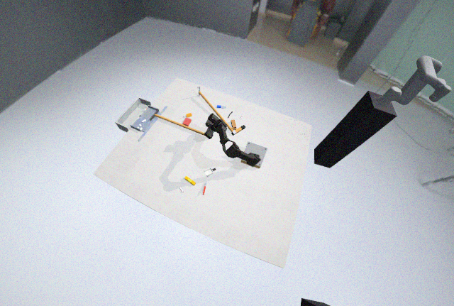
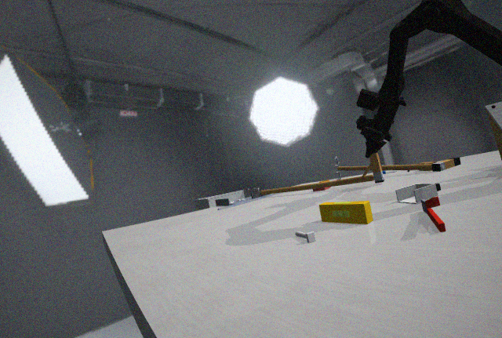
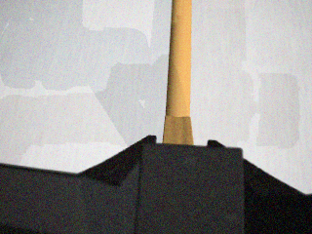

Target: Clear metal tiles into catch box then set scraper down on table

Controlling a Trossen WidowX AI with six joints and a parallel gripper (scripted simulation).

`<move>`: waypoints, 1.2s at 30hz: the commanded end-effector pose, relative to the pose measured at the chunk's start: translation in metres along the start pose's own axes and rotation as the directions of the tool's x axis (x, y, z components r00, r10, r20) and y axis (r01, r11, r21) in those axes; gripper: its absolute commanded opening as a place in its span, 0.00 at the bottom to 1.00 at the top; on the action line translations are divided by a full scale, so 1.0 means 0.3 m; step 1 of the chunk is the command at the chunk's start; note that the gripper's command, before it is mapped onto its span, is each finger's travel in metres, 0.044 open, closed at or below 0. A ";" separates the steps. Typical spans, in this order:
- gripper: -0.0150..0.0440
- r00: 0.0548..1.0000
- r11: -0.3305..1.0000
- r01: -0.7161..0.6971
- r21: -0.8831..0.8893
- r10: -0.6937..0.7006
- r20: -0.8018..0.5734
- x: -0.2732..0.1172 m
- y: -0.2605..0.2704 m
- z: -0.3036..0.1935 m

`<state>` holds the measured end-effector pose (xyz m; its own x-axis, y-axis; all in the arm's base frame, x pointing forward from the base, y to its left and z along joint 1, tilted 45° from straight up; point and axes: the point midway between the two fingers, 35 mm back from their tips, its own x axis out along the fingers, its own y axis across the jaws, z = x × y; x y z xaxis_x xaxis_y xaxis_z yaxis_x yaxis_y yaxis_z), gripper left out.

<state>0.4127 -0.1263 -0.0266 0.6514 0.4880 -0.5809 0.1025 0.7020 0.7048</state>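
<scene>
while the gripper [image 1: 208,135] [image 2: 375,152] is clamping the long scraper [image 1: 179,123] [image 2: 316,184] [image 3: 179,63], part-open around its grip, the shaft is pointing away toward the catch box [image 1: 128,113] [image 2: 223,197].

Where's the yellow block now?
Top view: lower centre of the table, left of the red-handled tool. The yellow block lies flat.

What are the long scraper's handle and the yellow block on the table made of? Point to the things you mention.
The scraper's handle [image 1: 179,124] [image 2: 316,186] [image 3: 179,58] looks like smooth wood, going by its warm tan colour and darker brown end section. The yellow block [image 1: 189,180] [image 2: 345,212] has flat, evenly coloured faces; painted wood or plastic, I can't tell.
</scene>
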 end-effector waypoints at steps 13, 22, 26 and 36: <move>0.25 1.000 1.000 -0.002 -0.009 0.002 0.016 -0.053 0.004 -0.045; 0.25 1.000 1.000 -0.003 -0.008 0.003 0.017 -0.073 0.007 -0.078; 0.25 1.000 1.000 -0.003 -0.008 0.003 0.018 -0.082 0.010 -0.093; 0.25 1.000 1.000 -0.003 -0.007 0.003 0.019 -0.103 0.019 -0.131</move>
<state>0.3667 -0.1159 -0.0258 0.6541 0.4846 -0.5808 0.1092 0.6993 0.7064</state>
